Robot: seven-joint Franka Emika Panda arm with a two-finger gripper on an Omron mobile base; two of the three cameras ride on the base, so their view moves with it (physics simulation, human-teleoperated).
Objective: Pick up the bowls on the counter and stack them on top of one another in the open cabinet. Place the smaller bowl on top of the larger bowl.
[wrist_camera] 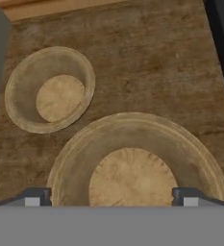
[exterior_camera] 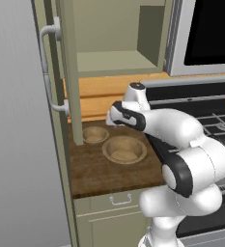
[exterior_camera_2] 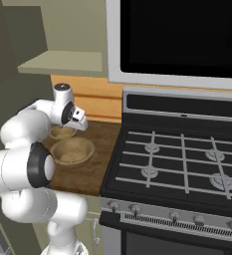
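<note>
Two tan wooden bowls rest side by side on the dark wood counter (exterior_camera: 97, 176). The larger bowl (exterior_camera: 124, 149) (exterior_camera_2: 72, 151) (wrist_camera: 132, 168) sits nearer the stove. Behind it to the left stands the smaller bowl (exterior_camera: 94, 134) (exterior_camera_2: 61, 133) (wrist_camera: 51, 89), close to the cabinet door. My gripper (wrist_camera: 112, 198) hangs open above the larger bowl, its two fingertips (wrist_camera: 36, 197) spread narrower than the bowl's rim, with nothing between them. Above the counter, the open cabinet (exterior_camera: 114, 62) (exterior_camera_2: 62, 62) shows a bare flat shelf.
The cabinet's tall door (exterior_camera: 70, 72) stands open at the counter's left, its silver handle (exterior_camera: 46, 72) facing out. A black stove (exterior_camera_2: 182, 159) borders the counter on the right, with a microwave (exterior_camera_2: 177, 40) above it. Drawers (exterior_camera: 119, 200) lie below the counter.
</note>
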